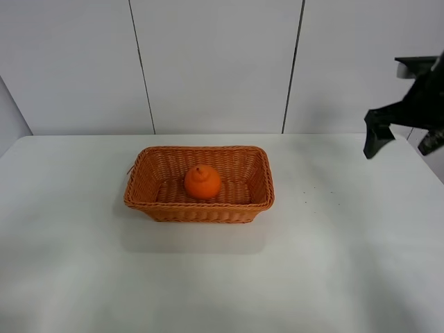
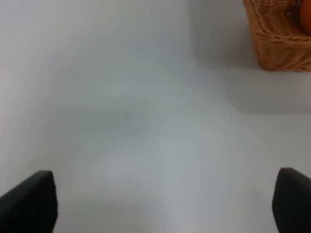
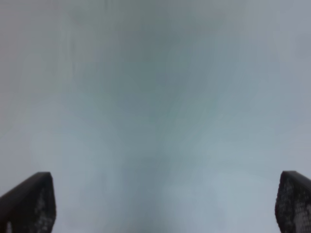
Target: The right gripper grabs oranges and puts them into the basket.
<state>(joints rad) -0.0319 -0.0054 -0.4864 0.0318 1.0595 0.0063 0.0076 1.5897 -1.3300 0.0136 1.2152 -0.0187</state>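
The orange [image 1: 202, 182] with its knobbly top sits inside the woven wicker basket [image 1: 148, 198] in the middle of the white table. My right gripper [image 1: 402, 135] is raised at the far right, well away from the basket, open and empty; its wrist view shows both fingertips [image 3: 29, 201] wide apart over blurred white surface. My left gripper [image 2: 160, 204] is open and empty above the table, out of the exterior view. A corner of the basket [image 2: 279, 39] and a sliver of the orange [image 2: 306, 17] show in the left wrist view.
The white table [image 1: 333, 263] stretches around the basket. A pale panelled wall [image 1: 215, 62] stands behind it. The table's right edge runs near the right arm.
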